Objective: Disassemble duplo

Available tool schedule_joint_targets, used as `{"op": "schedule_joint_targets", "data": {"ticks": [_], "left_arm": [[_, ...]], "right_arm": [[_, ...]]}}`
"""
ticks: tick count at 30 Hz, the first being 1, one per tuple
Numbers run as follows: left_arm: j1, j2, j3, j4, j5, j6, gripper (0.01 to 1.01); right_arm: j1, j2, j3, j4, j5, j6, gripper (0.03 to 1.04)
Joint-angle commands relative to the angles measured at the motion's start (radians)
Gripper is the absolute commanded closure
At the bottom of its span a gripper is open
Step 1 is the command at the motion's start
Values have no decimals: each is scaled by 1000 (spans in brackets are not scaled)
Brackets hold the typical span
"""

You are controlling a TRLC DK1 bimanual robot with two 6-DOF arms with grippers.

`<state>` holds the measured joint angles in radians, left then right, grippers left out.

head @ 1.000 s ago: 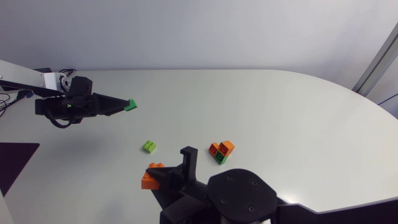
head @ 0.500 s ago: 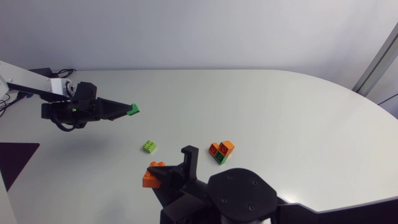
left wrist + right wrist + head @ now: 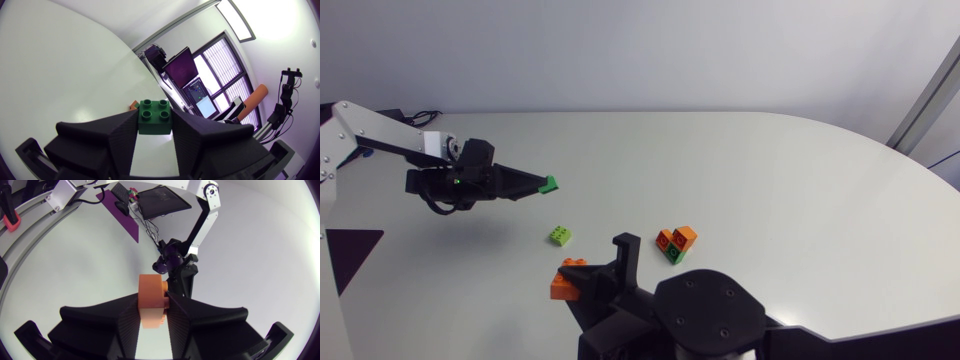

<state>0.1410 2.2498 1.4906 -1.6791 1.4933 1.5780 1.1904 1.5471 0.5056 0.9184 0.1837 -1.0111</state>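
Left gripper point(image 3: 541, 184) grips one brick point(image 3: 550, 184) over the table's point(image 3: 770, 170) left side. Nearer, a loose brick point(image 3: 560, 236) lies left of the brick cluster point(image 3: 675, 243). At the near edge, right gripper point(image 3: 152, 311) clamps a single orange brick.

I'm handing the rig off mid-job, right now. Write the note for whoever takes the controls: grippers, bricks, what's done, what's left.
Left gripper: shut on a dark green brick, held over the left part of the table.
Right gripper: shut on an orange brick, near the table's front edge.
On the table: a lime brick lies alone. To its right, an orange, red and green cluster looks still joined.
Done: three bricks are apart from the cluster.
Left: probably set down both held bricks, then pull the cluster apart.
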Motion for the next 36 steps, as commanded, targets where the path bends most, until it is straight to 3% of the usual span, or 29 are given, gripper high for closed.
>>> {"op": "schedule_joint_targets", "data": {"ticks": [1, 12, 19, 22, 24, 27, 28, 30, 36], "left_arm": [[8, -88, 57, -295, 55, -56, 749], [57, -162, 333, -284, -28, -400, 748], [49, -160, 410, -191, -150, -593, 738], [31, -160, 436, -111, -283, -704, 738], [14, -165, 473, -24, -409, -849, 738], [-9, -197, 487, 205, -677, -1106, 725], [-14, -206, 487, 262, -791, -1147, 713], [-21, -226, 485, 361, -967, -1210, 690], [-52, -302, 381, 588, -1240, -1274, 680]], "right_arm": [[-8, -12, -19, -1, 7, -18, 852], [-9, -25, -22, 0, 19, -29, 854], [-11, -48, -32, 0, 19, -37, 852], [-14, -53, -33, 0, 19, -40, 852], [-14, -58, -35, 0, 20, -41, 854], [-14, -65, -38, 0, 23, -43, 852], [-14, -68, -41, 0, 23, -43, 852], [-14, -76, -45, 0, 25, -44, 852], [-22, -88, -64, 2, 25, -47, 852]]}}
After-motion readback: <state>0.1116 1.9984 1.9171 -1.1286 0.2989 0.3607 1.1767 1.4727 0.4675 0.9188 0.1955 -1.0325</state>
